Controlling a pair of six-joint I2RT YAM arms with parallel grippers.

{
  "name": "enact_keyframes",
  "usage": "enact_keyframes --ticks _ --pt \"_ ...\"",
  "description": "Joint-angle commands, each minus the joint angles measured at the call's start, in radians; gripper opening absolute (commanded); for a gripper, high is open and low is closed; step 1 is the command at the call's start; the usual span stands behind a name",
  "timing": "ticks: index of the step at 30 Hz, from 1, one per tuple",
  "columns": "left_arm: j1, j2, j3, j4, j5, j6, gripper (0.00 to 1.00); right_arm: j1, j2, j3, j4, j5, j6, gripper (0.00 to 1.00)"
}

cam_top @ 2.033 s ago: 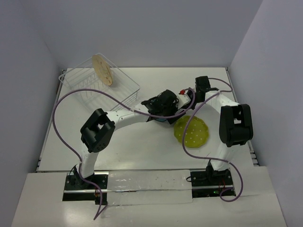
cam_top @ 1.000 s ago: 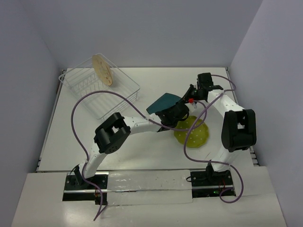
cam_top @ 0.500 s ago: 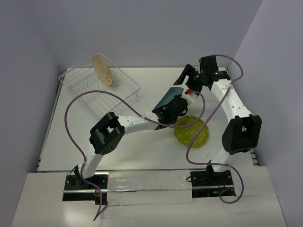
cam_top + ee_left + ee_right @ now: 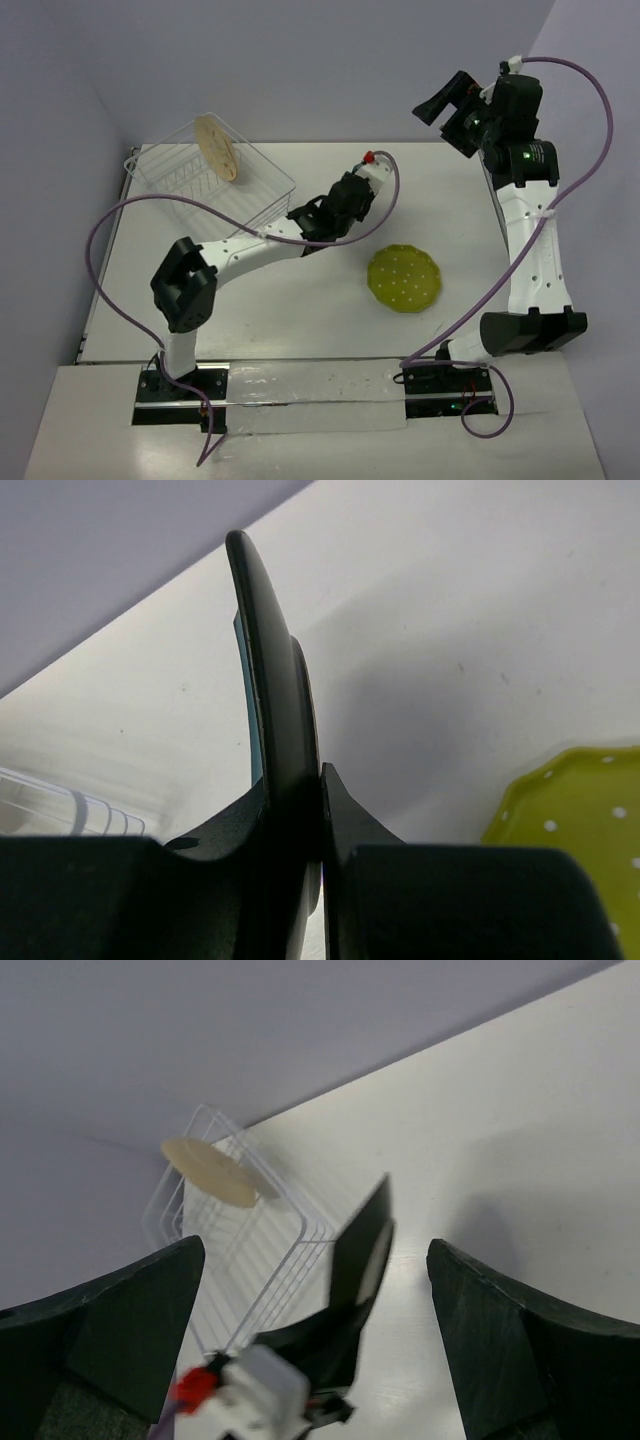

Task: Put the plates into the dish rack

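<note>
My left gripper (image 4: 318, 215) is shut on the dark teal plate (image 4: 298, 212), held on edge above the table just right of the dish rack (image 4: 170, 180). In the left wrist view the plate (image 4: 268, 670) stands edge-on, pinched by the left gripper (image 4: 300, 792). A cream plate (image 4: 217, 147) stands upright in the rack. The yellow-green dotted plate (image 4: 405, 278) lies flat on the table. My right gripper (image 4: 445, 100) hangs open and empty, high at the back right. Between the right gripper's (image 4: 315, 1340) fingers I see the teal plate (image 4: 360, 1245), the rack (image 4: 240, 1260) and the cream plate (image 4: 210, 1172).
The rack's near corner (image 4: 60, 805) shows at the left wrist view's lower left, and the yellow-green plate's rim (image 4: 570, 810) at its lower right. Purple cables loop over the table's left side (image 4: 110, 225). Walls close in the back and both sides.
The right gripper opened, let go of the teal plate and rose up and back to the right. The left arm lifted the plate higher above the table.
</note>
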Motion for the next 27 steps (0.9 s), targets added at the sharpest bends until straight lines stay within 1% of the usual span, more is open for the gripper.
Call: enact_keyframes --ticks 1,4,7,9,12,16,17,19,20,24,27 --pt "0.06 -0.266 0.025 0.137 0.089 -0.121 0.0 -0.059 -0.083 -0.118 0.021 0.218 0.03 1.0" --pt "0.099 -0.331 0.047 0.121 0.076 -0.164 0.0 -0.059 -0.135 -0.234 0.053 0.229 0.024 1.0" --pt "0.18 -0.377 0.09 0.08 0.012 -0.213 0.0 -0.059 -0.201 -0.383 0.099 0.243 0.015 1.0" --pt "0.265 -0.389 0.123 0.046 -0.04 -0.253 0.0 -0.06 -0.25 -0.48 0.131 0.283 0.003 1.0" --pt "0.38 -0.383 0.2 -0.071 -0.109 -0.332 0.0 -0.059 -0.287 -0.537 0.146 0.324 -0.008 1.0" --pt "0.491 -0.368 0.294 -0.249 -0.172 -0.516 0.0 -0.06 -0.291 -0.56 0.124 0.371 -0.027 1.0" --pt "0.516 -0.361 0.319 -0.264 -0.173 -0.558 0.0 -0.059 -0.286 -0.56 0.123 0.375 -0.03 1.0" --pt "0.604 -0.331 0.373 -0.383 -0.132 -0.664 0.0 -0.059 -0.26 -0.555 0.113 0.367 -0.043 1.0" --pt "0.634 -0.322 0.387 -0.408 -0.113 -0.693 0.0 -0.059 -0.252 -0.554 0.106 0.371 -0.044 1.0" --pt "0.745 -0.27 0.417 -0.455 -0.022 -0.771 0.0 -0.059 -0.22 -0.555 0.103 0.367 -0.045 1.0" --pt "0.798 -0.228 0.434 -0.46 0.066 -0.804 0.0 -0.059 -0.193 -0.562 0.092 0.378 -0.038 1.0"
